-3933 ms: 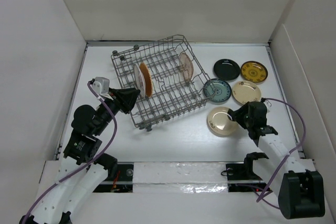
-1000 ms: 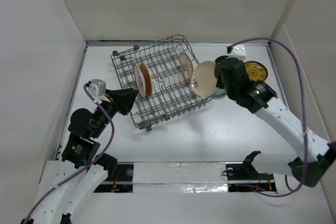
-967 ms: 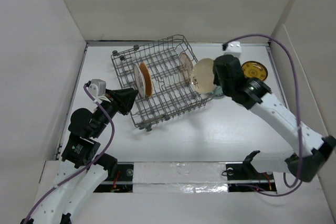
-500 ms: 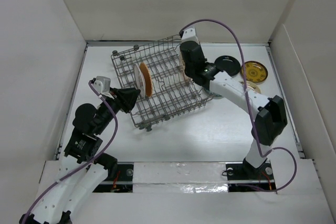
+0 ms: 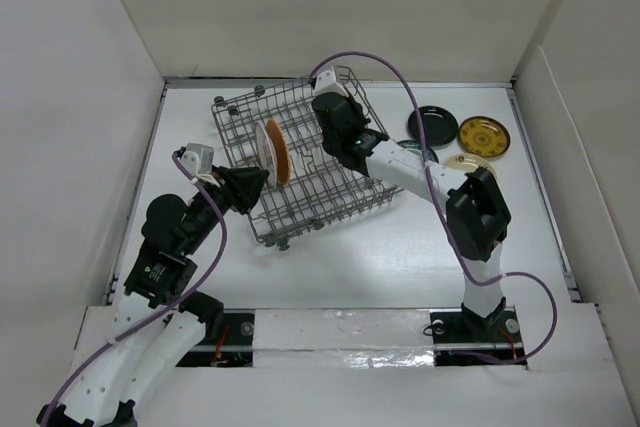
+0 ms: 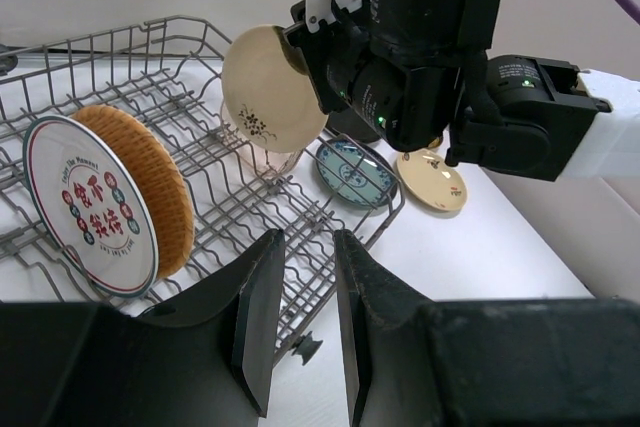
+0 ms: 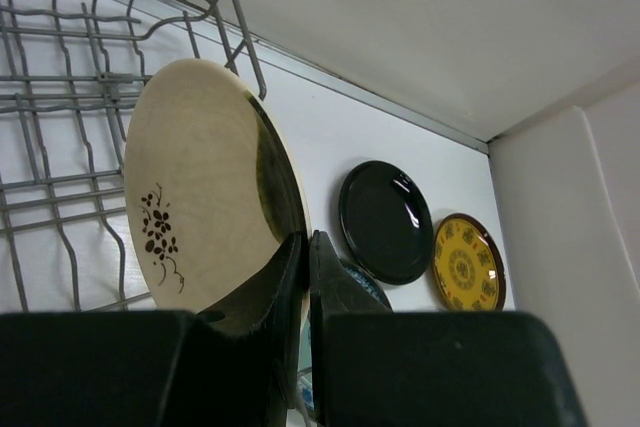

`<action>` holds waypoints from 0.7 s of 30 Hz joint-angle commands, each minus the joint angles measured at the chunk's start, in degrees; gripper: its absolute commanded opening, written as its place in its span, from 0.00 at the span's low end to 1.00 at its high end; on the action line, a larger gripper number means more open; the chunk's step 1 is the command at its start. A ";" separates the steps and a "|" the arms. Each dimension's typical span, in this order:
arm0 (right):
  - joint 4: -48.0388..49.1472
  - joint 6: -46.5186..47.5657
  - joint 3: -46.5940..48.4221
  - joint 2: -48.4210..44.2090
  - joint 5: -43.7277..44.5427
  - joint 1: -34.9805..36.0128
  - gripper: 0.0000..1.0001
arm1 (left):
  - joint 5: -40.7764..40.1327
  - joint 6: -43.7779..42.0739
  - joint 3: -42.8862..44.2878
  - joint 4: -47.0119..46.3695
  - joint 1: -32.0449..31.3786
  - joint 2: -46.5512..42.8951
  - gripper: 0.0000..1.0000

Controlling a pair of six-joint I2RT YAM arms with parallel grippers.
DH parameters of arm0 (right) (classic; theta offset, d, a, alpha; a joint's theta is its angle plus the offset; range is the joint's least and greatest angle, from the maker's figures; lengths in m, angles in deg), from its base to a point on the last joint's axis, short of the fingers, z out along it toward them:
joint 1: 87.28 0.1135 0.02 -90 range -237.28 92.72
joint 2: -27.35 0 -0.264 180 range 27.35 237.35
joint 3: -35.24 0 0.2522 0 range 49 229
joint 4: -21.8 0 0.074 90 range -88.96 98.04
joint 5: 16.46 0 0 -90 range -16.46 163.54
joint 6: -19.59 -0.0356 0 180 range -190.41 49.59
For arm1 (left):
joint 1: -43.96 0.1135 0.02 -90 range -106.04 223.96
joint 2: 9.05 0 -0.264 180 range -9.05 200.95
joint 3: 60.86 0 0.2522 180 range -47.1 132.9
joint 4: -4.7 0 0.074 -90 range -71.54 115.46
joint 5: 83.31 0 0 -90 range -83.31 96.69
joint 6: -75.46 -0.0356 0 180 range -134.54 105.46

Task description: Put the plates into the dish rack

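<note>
The grey wire dish rack (image 5: 300, 162) stands at mid-table. A whitish plate (image 6: 88, 209) and an orange woven-look plate (image 6: 145, 182) stand upright in it. My right gripper (image 7: 306, 237) is shut on the rim of a cream plate with a small dark flower sprig (image 7: 195, 182). It holds that plate on edge over the rack's far right part, just in front of a pinkish plate (image 6: 250, 142). In the top view the right gripper (image 5: 338, 135) covers both plates. My left gripper (image 6: 310, 242) hovers at the rack's near left edge, narrowly open, with nothing between its fingers.
On the table right of the rack lie a glossy black plate (image 5: 432, 129), a yellow patterned plate (image 5: 484, 136), a teal plate (image 6: 350, 169) and a cream-gold plate (image 6: 432, 179). The right arm stretches across them. White walls enclose the table.
The right arm has swung left with the cream plate, from beside the rack's right edge to over its far right part. The left arm has barely moved.
</note>
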 commanded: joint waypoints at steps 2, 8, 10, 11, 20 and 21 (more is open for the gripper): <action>3.60 -0.58 2.98 1.00 4.10 0.01 0.00 | 0.50 -0.76 0.79 -2.01 -0.32 0.46 0.24; 2.90 -3.13 2.19 2.84 3.93 0.01 0.00 | 0.24 -0.76 0.79 -2.01 -0.32 1.34 0.24; 2.63 -4.19 2.27 3.46 3.58 0.01 0.00 | 0.50 -0.76 0.88 -2.19 -0.32 1.25 0.24; 0.98 -5.32 2.36 4.16 3.40 0.01 0.00 | 0.51 -0.76 0.97 -2.19 -0.32 1.33 0.24; -0.97 -9.46 3.24 6.98 5.16 1.59 0.00 | 0.59 -0.59 0.97 -2.45 -0.32 1.59 0.24; -0.88 -9.64 3.33 7.07 5.25 1.59 0.00 | 0.68 -0.59 0.80 -2.45 -0.32 1.77 0.24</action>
